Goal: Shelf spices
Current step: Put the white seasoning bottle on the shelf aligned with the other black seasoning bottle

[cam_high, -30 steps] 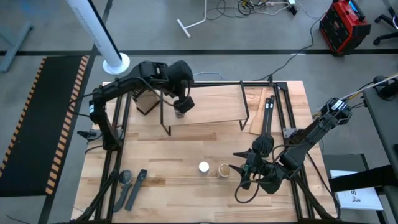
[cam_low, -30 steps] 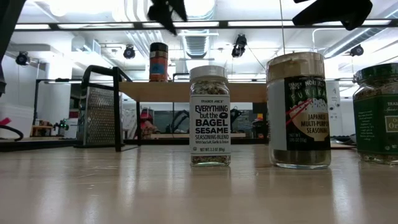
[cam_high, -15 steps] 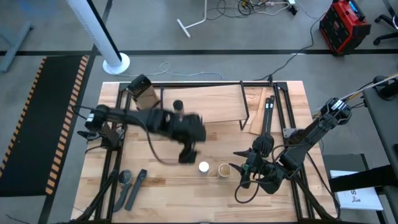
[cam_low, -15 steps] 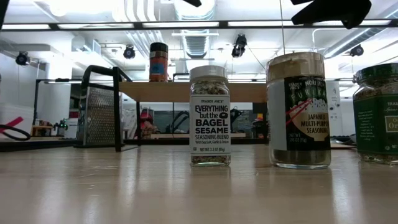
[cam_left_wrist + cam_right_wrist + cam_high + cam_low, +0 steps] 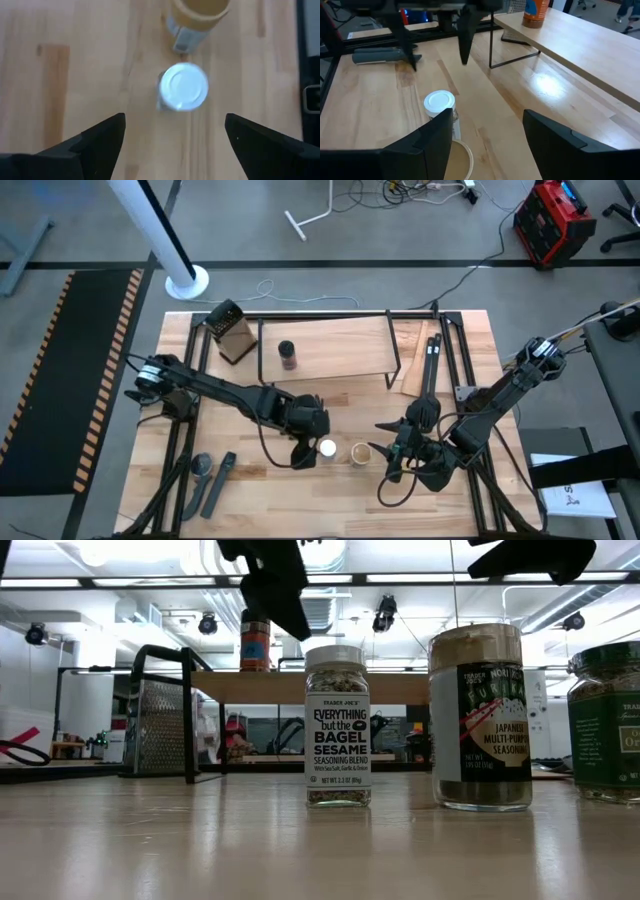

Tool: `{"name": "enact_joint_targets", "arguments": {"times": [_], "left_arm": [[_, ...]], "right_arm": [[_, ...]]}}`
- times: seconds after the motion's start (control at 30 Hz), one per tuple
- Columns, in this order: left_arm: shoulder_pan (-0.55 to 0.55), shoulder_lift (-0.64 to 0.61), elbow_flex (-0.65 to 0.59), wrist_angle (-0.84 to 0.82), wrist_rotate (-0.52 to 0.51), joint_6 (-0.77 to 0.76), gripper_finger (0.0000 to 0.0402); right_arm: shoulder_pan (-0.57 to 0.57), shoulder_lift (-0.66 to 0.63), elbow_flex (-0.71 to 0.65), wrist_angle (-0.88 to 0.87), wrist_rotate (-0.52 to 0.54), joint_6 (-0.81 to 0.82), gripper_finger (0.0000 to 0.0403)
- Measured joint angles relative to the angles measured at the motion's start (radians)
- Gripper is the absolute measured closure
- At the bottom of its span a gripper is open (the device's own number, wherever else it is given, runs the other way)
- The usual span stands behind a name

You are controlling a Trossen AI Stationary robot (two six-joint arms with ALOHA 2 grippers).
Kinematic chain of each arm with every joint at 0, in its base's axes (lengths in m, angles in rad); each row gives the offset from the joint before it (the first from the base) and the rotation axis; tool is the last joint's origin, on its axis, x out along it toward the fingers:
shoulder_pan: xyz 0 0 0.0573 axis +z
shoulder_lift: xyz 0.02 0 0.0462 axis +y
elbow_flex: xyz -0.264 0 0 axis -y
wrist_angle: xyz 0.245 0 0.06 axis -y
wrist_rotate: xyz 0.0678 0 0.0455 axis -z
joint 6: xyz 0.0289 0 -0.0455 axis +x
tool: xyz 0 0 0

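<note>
My left claw (image 5: pixel 172 135): fingers spread wide apart, nothing between them; I hang over the near middle of the table (image 5: pixel 250 430), looking straight down on the white-topped jar (image 5: pixel 183 89).
My right claw (image 5: pixel 487 135): fingers apart and empty, raised well above the near right of the table, just right of the tan-topped jar (image 5: pixel 360 452).
White-topped jar: upright on the tabletop near the front edge, clear glass with a pale speckled seasoning inside, label reading "Everything but the Bagel Sesame"; my left fingers sit above and just left of it, not touching.
Tan-topped jar: upright just right of the white-topped one, close beside it with a narrow gap showing in the low view; dark contents behind a black label.
Green jar (image 5: pixel 606 725): upright at the right edge of the low view, cut off by it, greenish flakes inside.
Shelf (image 5: pixel 340 345): light-wood board on thin black legs, across the far middle of the table.
Black-topped jar (image 5: pixel 287 354): upright on the shelf's left part, orange-red label, alone up there.
Grater (image 5: pixel 228 332): at the far left, just beyond the shelf's left end.
Dark utensils (image 5: pixel 210 480): lying at the near left corner.
</note>
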Motion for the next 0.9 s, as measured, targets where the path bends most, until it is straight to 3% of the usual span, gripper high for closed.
{"name": "enact_joint_targets", "arguments": {"times": [0.17, 0.43, 0.7, 0.9], "left_arm": [[-0.004, 0.007, -0.049, 0.111, 0.027, 0.000, 0.0063], [-0.012, 0.103, -0.052, 0.124, 0.028, 0.041, 0.0065], [-0.015, 0.221, 0.013, 0.129, 0.028, 0.060, 0.0060], [-0.023, 0.298, 0.065, 0.102, 0.030, 0.086, 0.0083]], "right_arm": [[-0.001, 0.000, 0.000, 0.000, 0.000, -0.003, 0.0190], [-0.001, 0.000, 0.000, -0.001, 0.000, -0.003, 0.0179], [0.000, 0.000, 0.001, -0.001, -0.001, -0.003, 0.0188], [0.000, 0.000, 0.000, -0.001, -0.001, -0.002, 0.0186]]}}
